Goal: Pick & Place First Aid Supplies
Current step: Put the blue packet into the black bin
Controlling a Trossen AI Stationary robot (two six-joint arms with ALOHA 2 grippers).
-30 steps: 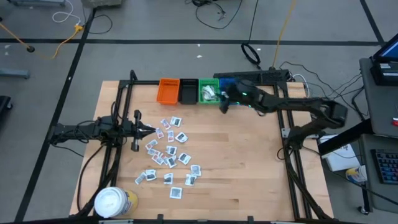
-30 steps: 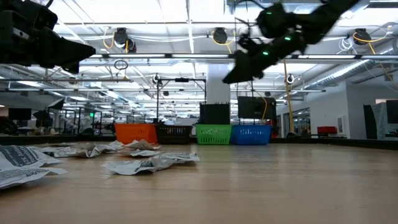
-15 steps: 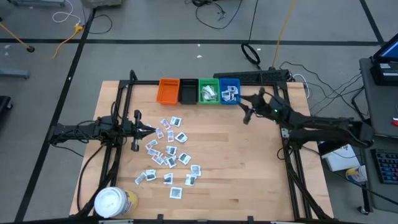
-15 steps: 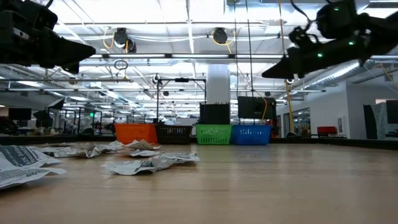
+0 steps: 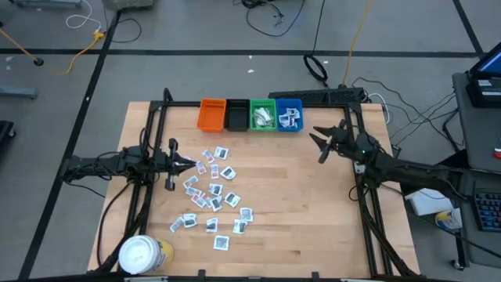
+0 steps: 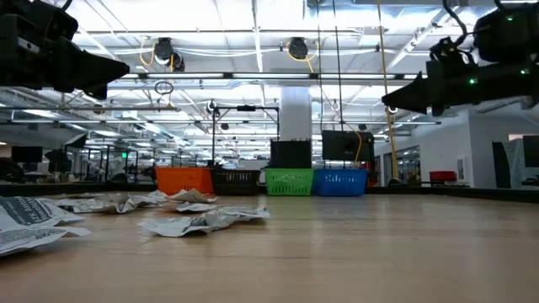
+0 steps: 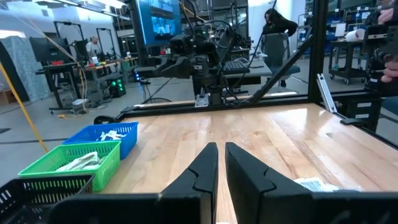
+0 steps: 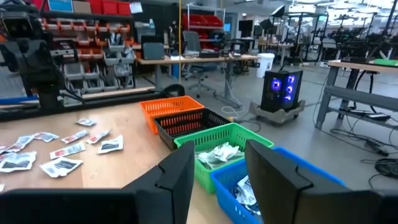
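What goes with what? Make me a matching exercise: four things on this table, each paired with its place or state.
Things:
1. orange bin
2. blue bin
3. yellow tub
4. left pincer

Places or states:
A. holds white packets, at the right end of the bin row
B. shut and empty, beside the scattered packets
C. empty, at the left end of the bin row
D. stands at the table's near left corner, white lid on

Pairs: 1-C, 2-A, 3-D, 4-B
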